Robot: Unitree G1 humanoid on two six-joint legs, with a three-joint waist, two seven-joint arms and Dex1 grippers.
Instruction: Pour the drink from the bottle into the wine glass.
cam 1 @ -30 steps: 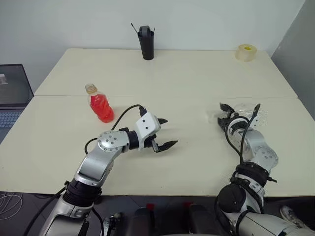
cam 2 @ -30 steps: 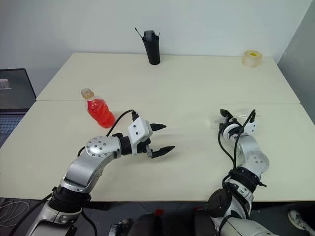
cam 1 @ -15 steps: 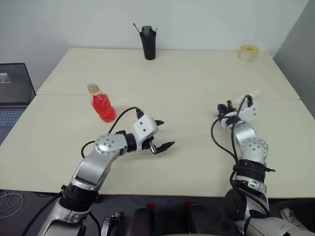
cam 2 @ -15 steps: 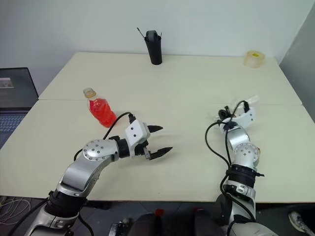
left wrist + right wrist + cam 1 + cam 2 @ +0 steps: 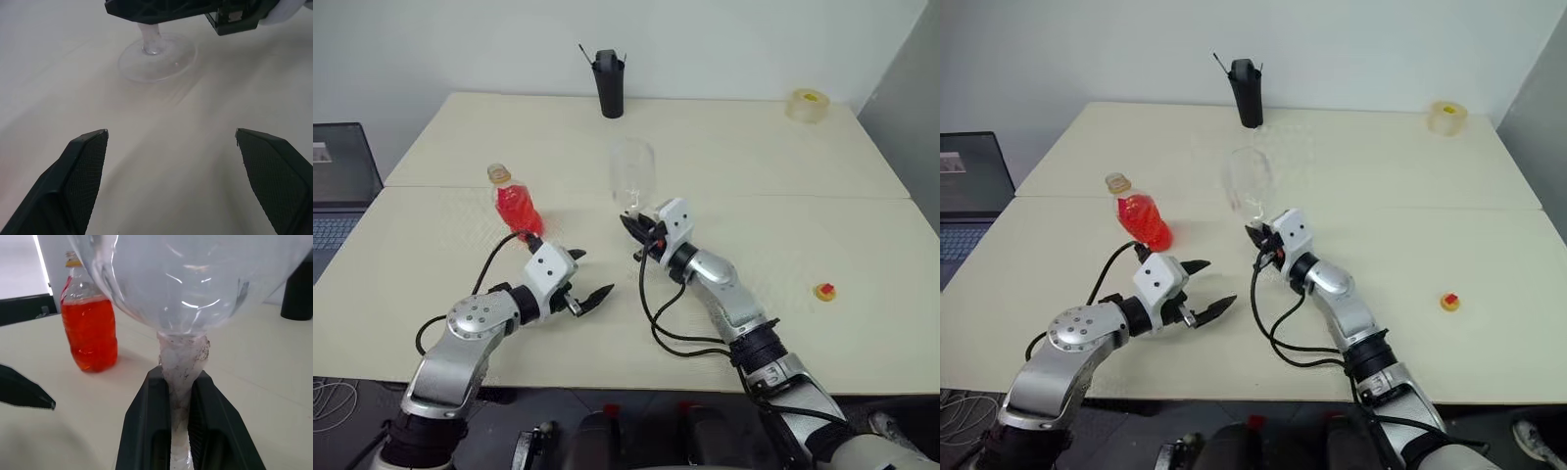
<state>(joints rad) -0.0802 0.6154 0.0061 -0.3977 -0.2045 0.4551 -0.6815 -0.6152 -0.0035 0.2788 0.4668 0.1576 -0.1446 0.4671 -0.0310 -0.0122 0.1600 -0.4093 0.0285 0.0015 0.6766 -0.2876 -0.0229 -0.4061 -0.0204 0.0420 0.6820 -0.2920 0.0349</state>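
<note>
The wine glass [image 5: 631, 171] stands upright at the middle of the table, its bowl empty. My right gripper [image 5: 641, 233] is shut on its thin stem [image 5: 181, 364], just above the round foot [image 5: 156, 56]. The bottle [image 5: 516, 209], holding the red drink [image 5: 90, 335], stands uncapped to the left of the glass. My left gripper [image 5: 595, 274] hangs open and empty in front of the bottle, pointing toward the glass foot, apart from both. Whether the foot rests on the table I cannot tell.
A small yellow-red cap [image 5: 823, 291] lies on the table at the right. A tall black cup [image 5: 610, 83] stands at the back edge, and a tape roll [image 5: 806, 104] at the back right. A laptop [image 5: 337, 176] sits off the table's left side.
My right arm swung from the table's right side to the middle, rolling its wrist, shut on the wine glass and bringing it upright. My left arm drew back to the left, still open.
</note>
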